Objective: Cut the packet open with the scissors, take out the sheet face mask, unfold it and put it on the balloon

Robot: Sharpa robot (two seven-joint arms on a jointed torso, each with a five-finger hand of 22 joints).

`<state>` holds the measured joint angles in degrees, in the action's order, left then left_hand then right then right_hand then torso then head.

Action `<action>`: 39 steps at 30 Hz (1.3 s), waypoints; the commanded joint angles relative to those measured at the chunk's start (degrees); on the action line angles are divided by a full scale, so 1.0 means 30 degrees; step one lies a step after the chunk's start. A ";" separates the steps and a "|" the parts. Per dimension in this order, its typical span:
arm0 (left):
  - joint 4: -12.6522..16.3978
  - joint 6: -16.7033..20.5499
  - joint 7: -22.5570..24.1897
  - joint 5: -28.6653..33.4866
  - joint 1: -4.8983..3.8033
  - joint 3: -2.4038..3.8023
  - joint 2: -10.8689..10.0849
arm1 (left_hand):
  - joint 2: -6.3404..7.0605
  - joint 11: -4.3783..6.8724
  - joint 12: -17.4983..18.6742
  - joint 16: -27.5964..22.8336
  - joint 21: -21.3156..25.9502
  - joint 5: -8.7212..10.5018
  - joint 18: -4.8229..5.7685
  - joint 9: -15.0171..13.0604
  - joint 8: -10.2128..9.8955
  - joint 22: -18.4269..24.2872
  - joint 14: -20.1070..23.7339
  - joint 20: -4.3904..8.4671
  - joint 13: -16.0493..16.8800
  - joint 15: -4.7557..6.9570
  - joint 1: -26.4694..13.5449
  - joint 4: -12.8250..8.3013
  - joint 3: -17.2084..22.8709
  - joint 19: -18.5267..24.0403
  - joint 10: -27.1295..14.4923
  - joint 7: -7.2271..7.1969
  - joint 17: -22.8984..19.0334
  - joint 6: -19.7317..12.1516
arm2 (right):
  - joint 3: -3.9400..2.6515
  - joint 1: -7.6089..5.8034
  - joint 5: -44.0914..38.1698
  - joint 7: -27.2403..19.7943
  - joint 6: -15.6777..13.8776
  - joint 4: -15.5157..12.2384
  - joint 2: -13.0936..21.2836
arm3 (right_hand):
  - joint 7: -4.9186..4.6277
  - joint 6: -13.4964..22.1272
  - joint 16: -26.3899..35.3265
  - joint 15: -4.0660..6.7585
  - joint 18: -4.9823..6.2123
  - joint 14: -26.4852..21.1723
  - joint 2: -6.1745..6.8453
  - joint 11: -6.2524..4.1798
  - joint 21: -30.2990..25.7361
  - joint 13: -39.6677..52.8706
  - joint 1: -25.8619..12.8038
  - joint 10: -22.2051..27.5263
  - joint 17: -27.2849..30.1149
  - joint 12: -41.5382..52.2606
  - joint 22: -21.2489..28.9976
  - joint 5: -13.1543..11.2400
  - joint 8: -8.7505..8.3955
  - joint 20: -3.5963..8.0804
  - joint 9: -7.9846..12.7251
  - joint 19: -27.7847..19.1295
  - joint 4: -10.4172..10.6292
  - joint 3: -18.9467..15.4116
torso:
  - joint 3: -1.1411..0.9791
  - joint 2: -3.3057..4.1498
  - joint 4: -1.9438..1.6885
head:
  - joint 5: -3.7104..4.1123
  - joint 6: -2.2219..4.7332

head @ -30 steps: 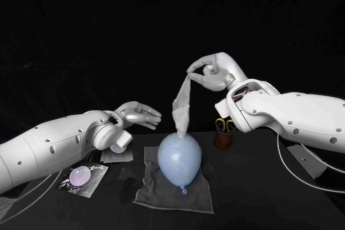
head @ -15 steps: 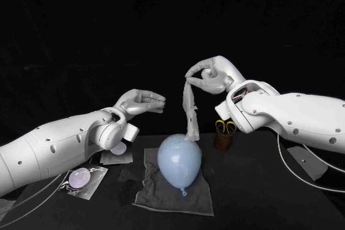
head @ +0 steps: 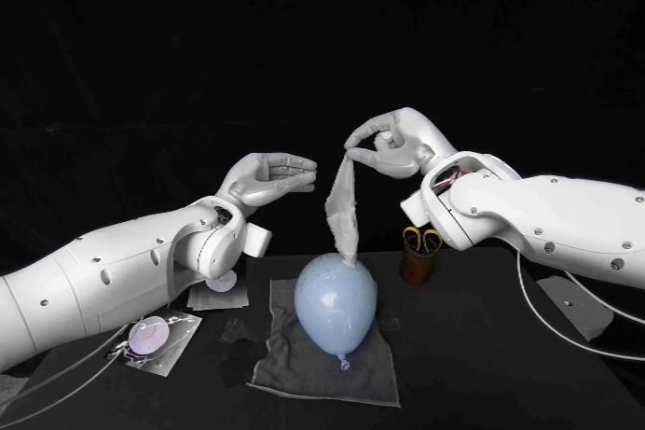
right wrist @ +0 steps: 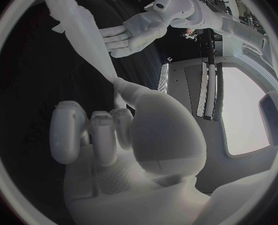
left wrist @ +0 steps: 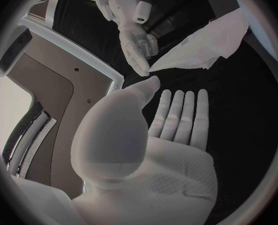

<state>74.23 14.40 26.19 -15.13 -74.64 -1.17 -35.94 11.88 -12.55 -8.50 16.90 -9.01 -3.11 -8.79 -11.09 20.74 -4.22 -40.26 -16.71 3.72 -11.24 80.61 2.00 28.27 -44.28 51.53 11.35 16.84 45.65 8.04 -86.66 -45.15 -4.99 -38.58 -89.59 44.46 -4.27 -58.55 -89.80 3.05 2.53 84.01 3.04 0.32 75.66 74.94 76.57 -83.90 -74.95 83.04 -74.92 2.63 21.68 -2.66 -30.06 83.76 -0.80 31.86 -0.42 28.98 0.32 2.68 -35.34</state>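
My right hand (head: 390, 143) is raised above the table and pinches the top of the white sheet mask (head: 346, 201), which hangs down folded, its lower end touching the top of the pale blue balloon (head: 335, 299). The balloon lies on a grey cloth (head: 289, 365). My left hand (head: 273, 177) hovers open to the left of the mask, fingers apart, touching nothing. The left wrist view has the mask (left wrist: 201, 47) in the right hand (left wrist: 139, 45). In the right wrist view the mask (right wrist: 82, 30) rises from my fingers, the left hand (right wrist: 132, 35) close by. Yellow-handled scissors (head: 420, 238) stand in a brown cup.
The cut packet (head: 155, 337) lies at the left front of the black table (head: 484, 355), with another small piece (head: 218, 285) behind it. The brown cup (head: 418, 260) stands just right of the balloon. A white cable (head: 558, 332) loops at the right.
My left hand has risen and moved right, toward the hanging mask. The mask has swung slightly and still hangs from the right hand over the balloon.
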 commanded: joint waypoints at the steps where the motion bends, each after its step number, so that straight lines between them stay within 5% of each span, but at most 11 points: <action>1: 0.0121 0.0169 0.0932 -0.1014 -0.0039 0.0123 0.0198 | 0.0100 -0.0064 0.0019 0.0446 0.0239 0.0097 0.0417 0.0037 -0.0168 0.0098 0.0622 0.0017 0.0027 -0.0115 0.0153 0.0094 -0.0395 0.0150 -0.0309 -0.0196 0.0172 -0.0162 | -0.0020 -0.0017 -0.0339 0.0033 0.0285 0.0076 -0.0130 | -0.0042 -0.0156 -0.0066 0.0162 0.0086 0.1997 -0.0126 -0.0113 0.0003 0.3717 -0.0010 -0.1084 -0.5017 0.0086 -0.3792 0.0056 0.0068 0.0001 -0.0630 0.0344 0.0011 0.0090 | -0.0004 -0.0002 -0.0010 | -0.0002 0.0012; 8: 0.0001 -0.0147 0.0391 -0.1937 -0.0136 0.0244 0.0737 | -0.0139 0.0089 -0.0456 0.2345 0.0149 0.0097 0.0217 0.0025 -0.0337 0.0018 0.1058 0.0058 0.0068 0.0040 0.0634 0.0307 -0.1081 -0.0528 -0.0048 -0.0248 0.0870 0.0151 | -0.0019 -0.0017 -0.0380 0.0030 0.0299 0.0093 -0.0252 | -0.0042 -0.0156 -0.0066 0.0162 0.0086 0.1997 -0.0126 -0.0113 0.0003 0.3717 -0.0010 -0.1084 -0.5017 0.0086 -0.3792 0.0056 0.0068 0.0001 -0.0630 0.0344 0.0011 0.0090 | -0.0002 -0.0022 -0.0012 | -0.0055 0.0037; 19: -0.0559 0.0612 -0.1397 -0.3025 -0.0301 0.0272 0.1532 | -0.0247 0.0330 -0.0658 0.5493 -0.0033 0.0098 0.0011 0.0134 -0.0911 -0.0052 0.1828 0.0068 0.0021 0.0291 0.0886 0.1039 -0.2296 -0.1166 0.0064 0.0412 0.1909 0.0175 | -0.0019 -0.0017 -0.0429 -0.0017 0.0292 -0.0041 -0.0316 | -0.0050 -0.0118 -0.0066 0.0156 0.0077 0.1997 -0.0113 -0.0105 0.0048 0.3728 -0.0054 -0.1087 -0.5017 0.0099 -0.3803 0.0056 0.0101 -0.0002 -0.0657 0.0357 -0.0023 0.0140 | -0.0024 -0.0004 -0.0006 | -0.0101 0.0085; 24: -0.0705 0.0811 -0.1831 -0.3224 -0.0331 0.0273 0.1674 | -0.0419 0.0679 -0.1095 0.8779 -0.0709 0.0091 -0.0514 0.0101 -0.1029 -0.0334 0.0513 0.0186 0.0115 0.0854 0.1400 0.1162 -0.2600 -0.2350 0.0628 0.0302 0.3110 0.0516 | -0.0019 -0.0017 -0.0465 -0.0019 0.0297 -0.0110 -0.0308 | -0.0051 -0.0115 -0.0066 0.0155 0.0082 0.1997 -0.0111 -0.0104 0.0022 0.3732 -0.0060 -0.1090 -0.5017 0.0106 -0.3797 0.0056 0.0105 -0.0002 -0.0660 0.0348 -0.0025 0.0145 | -0.0008 -0.0011 0.0006 | -0.0097 0.0096; 27: -0.0701 0.0903 -0.2032 -0.3524 -0.0339 0.0274 0.1679 | -0.0429 0.1011 -0.1581 1.1294 -0.1797 0.0081 -0.0617 -0.0010 -0.0816 -0.0867 -0.0157 0.0675 0.0205 0.1277 0.1607 0.1226 -0.2670 -0.3765 0.1373 -0.0051 0.4186 0.1215 | -0.0019 -0.0017 -0.0478 -0.0016 0.0299 -0.0089 -0.0310 | -0.0051 -0.0115 -0.0066 0.0155 0.0082 0.1997 -0.0111 -0.0104 0.0022 0.3732 -0.0060 -0.1090 -0.5017 0.0106 -0.3797 0.0056 0.0105 -0.0002 -0.0660 0.0348 -0.0025 0.0145 | -0.0006 -0.0010 -0.0021 | -0.0083 0.0086; 31: -0.0673 0.1069 -0.2258 -0.3943 -0.0348 0.0272 0.1644 | -0.0529 0.1528 -0.2242 1.4943 -0.4192 0.0113 -0.0532 -0.0157 -0.0438 -0.2250 -0.1061 0.1837 0.0365 0.1967 0.1808 0.1243 -0.2647 -0.5564 0.2533 -0.0459 0.5836 0.2306 | -0.0019 -0.0017 -0.0486 -0.0014 0.0295 -0.0057 -0.0301 | -0.0051 -0.0115 -0.0066 0.0155 0.0082 0.1997 -0.0111 -0.0104 0.0022 0.3732 -0.0060 -0.1090 -0.5017 0.0106 -0.3797 0.0056 0.0105 -0.0002 -0.0660 0.0348 -0.0025 0.0145 | -0.0003 -0.0003 -0.0022 | -0.0081 0.0094; 39: -0.0782 0.1211 -0.2683 -0.4560 -0.0356 0.0269 0.1594 | -0.0820 0.2175 -0.3461 1.8477 -0.8845 0.0110 -0.0316 -0.0268 -0.0005 -0.5624 -0.1466 0.2759 0.0941 0.2612 0.2027 0.1167 -0.2322 -0.4637 0.3460 -0.1020 0.7063 0.3666 | -0.0019 -0.0017 -0.0497 -0.0018 0.0280 -0.0052 -0.0275 | -0.0051 -0.0115 -0.0066 0.0155 0.0082 0.1997 -0.0111 -0.0104 0.0022 0.3732 -0.0060 -0.1090 -0.5017 0.0106 -0.3797 0.0056 0.0105 -0.0002 -0.0660 0.0348 -0.0025 0.0145 | 0.0001 0.0006 -0.0032 | -0.0069 0.0091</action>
<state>71.91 17.18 19.31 -26.80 -75.57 -0.45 -31.19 9.43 -5.84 -18.72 71.98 -34.98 -2.84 -9.94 -11.82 20.43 -20.67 -44.56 -8.39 6.45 -3.55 86.34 5.45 21.05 -58.47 61.56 8.27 37.94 56.38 8.04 -86.66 -45.86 -4.84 -38.22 -89.75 43.64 -4.44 -58.61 -89.80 3.05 2.53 84.01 3.04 0.32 75.66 74.90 76.58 -83.89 -74.95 83.14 -74.93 2.50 21.60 -2.77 -30.77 83.65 -0.96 32.02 -0.42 28.98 0.26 2.46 -35.06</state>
